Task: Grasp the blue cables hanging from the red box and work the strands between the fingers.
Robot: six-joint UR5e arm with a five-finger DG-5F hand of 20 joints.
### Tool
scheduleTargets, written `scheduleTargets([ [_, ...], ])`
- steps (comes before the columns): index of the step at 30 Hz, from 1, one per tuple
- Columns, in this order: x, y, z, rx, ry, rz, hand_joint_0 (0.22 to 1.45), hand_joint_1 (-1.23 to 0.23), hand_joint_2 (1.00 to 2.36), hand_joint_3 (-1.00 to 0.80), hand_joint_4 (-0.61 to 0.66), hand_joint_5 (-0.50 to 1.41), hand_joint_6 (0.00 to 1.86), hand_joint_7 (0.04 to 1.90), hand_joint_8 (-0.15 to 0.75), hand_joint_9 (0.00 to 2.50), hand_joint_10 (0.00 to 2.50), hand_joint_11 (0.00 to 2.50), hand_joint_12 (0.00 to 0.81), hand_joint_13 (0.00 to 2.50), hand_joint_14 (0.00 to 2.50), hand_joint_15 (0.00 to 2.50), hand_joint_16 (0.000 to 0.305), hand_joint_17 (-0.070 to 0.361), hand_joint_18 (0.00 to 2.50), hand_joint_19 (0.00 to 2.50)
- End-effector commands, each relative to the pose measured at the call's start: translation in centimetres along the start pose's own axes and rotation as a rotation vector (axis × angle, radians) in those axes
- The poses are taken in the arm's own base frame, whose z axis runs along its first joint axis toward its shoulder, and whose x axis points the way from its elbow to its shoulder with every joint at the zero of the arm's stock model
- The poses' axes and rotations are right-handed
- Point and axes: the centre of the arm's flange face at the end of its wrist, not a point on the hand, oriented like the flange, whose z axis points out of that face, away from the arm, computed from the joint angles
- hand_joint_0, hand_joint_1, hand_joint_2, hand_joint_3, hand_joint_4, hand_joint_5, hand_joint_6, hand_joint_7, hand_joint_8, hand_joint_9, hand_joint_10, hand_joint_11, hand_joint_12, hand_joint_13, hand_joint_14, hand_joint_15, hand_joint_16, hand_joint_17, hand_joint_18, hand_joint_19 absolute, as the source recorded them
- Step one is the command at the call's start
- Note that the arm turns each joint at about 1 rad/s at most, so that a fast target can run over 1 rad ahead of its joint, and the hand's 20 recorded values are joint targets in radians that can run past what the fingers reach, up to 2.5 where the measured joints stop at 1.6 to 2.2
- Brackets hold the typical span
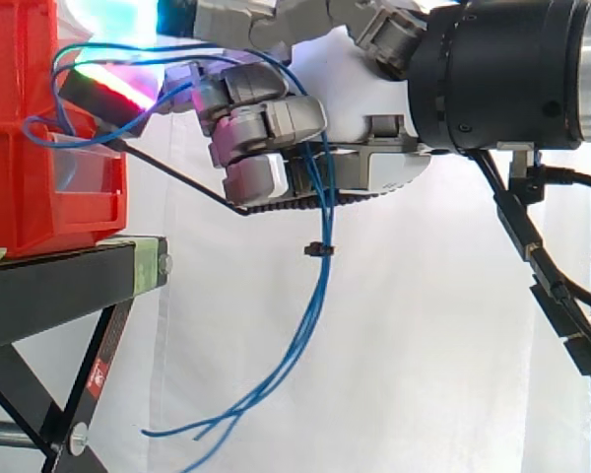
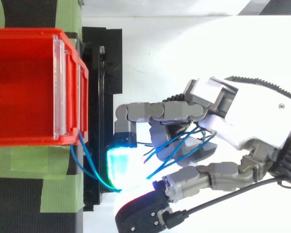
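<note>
A: What's behind it all?

B: A white curtain point(image 1: 394, 345). In front of it a red bin point(image 2: 24, 87) sits on a black stand point(image 1: 59, 281), just beyond the hand's fingertips. Green tape point(image 2: 29, 162) is stuck across the stand's top.

A: And the hand point(image 2: 247, 121)?

B: In the side view it comes in from the right, level with the bin's upper half. Its fingers point(image 1: 266, 123) are curled in, closed round the cables.

A: Where do the cables point(image 1: 311, 310) run?

B: They leave the bin's front, loop across the gap to the hand, and pass in between the curled fingers. From above, several strands cross the space between the fingers, in front of the palm.

A: And below that?

B: They drop out under the palm and hang free. They curve back toward the stand, and their loose ends reach lower than the stand's top. A small black tie point(image 1: 318, 249) binds them just beneath the hand.

A: Fingertips?

B: One pad point(image 2: 120, 167) glows cyan-white close to the bin's front wall. I can't tell whether it touches the bin.
</note>
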Motion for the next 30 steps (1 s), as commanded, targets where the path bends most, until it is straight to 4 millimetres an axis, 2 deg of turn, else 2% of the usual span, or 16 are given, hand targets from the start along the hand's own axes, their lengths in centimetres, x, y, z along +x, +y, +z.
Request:
scheduleTargets([
  [1,0.0,0.0,0.0,0.0,0.0,-0.005,0.86,-0.42,1.01,-0.77,0.29,0.95,0.01,1.55,0.376,0.67,2.5,2.46,0.418,1.0,2.5,1.32,0.045,0.102,1.37,1.28],
  [6,0.01,0.01,0.01,-0.001,0.0,-0.007,0.87,-0.42,1.0,-0.99,0.26,0.98,0.01,1.57,0.376,0.67,2.5,2.46,0.418,1.0,2.5,1.32,0.045,0.102,1.37,1.28],
  [9,0.03,0.04,0.03,-0.003,-0.001,-0.01,0.85,-0.42,1.0,-1.0,0.25,0.97,0.01,1.6,0.376,0.67,2.5,2.46,0.418,1.0,2.5,1.32,0.045,0.102,1.37,1.28],
  [14,0.03,0.04,0.03,-0.003,-0.001,-0.013,0.68,-0.32,1.0,-1.0,0.28,0.81,0.0,1.59,0.376,0.67,2.5,2.46,0.418,1.0,2.5,1.32,0.045,0.102,1.37,1.28],
  [15,0.04,0.05,0.05,-0.004,-0.001,-0.012,0.64,-0.31,1.0,-1.0,0.28,0.73,0.0,1.57,0.376,0.67,2.5,2.46,0.418,1.0,2.5,1.32,0.045,0.102,1.37,1.28],
  [17,0.04,0.05,0.05,-0.004,-0.001,-0.012,0.59,-0.33,1.0,-1.0,0.29,0.68,0.02,1.56,0.376,0.67,2.5,2.46,0.418,1.0,2.5,1.32,0.045,0.102,1.37,1.28],
  [19,0.04,0.05,0.05,-0.004,-0.001,-0.012,0.54,-0.45,1.0,-1.0,0.35,0.45,0.28,1.4,0.376,0.67,2.5,2.46,0.418,1.0,2.5,1.32,0.045,0.102,1.37,1.28],
  [21,0.03,0.04,0.03,-0.003,-0.001,-0.014,0.53,-0.52,1.0,-1.0,0.35,0.3,0.48,1.27,0.376,0.67,2.5,2.46,0.418,1.0,2.5,1.32,0.045,0.102,1.37,1.28],
  [22,0.03,0.04,0.03,-0.003,-0.001,-0.016,0.54,-0.59,1.0,-1.0,0.36,0.14,0.68,1.13,0.376,0.67,2.5,2.46,0.418,1.0,2.5,1.32,0.045,0.102,1.37,1.28],
  [23,0.04,0.05,0.05,-0.004,-0.001,-0.015,0.55,-0.61,1.0,-1.0,0.37,0.1,0.73,1.12,0.376,0.67,2.5,2.46,0.418,1.0,2.5,1.32,0.045,0.102,1.37,1.28],
  [25,0.04,0.05,0.05,-0.004,-0.001,-0.016,0.58,-0.69,1.0,-1.0,0.35,-0.07,0.95,1.02,0.376,0.67,2.5,2.46,0.418,1.0,2.5,1.32,0.045,0.102,1.37,1.28],
  [26,0.04,0.05,0.05,-0.004,-0.001,-0.018,0.59,-0.71,1.0,-1.0,0.35,-0.1,0.98,1.01,0.376,0.67,2.5,2.46,0.418,1.0,2.5,1.32,0.045,0.102,1.37,1.28],
  [28,0.04,0.05,0.05,-0.004,-0.001,-0.019,0.68,-0.79,1.0,-1.0,0.32,-0.21,1.06,1.01,0.376,0.67,2.5,2.46,0.418,1.0,2.5,1.32,0.045,0.102,1.37,1.28],
  [30,0.06,-0.04,0.05,-0.003,-0.001,-0.022,0.74,-0.82,1.0,-1.0,0.32,-0.24,1.08,1.03,0.376,0.67,2.5,2.46,0.418,1.0,2.5,1.32,0.045,0.102,1.37,1.28],
])
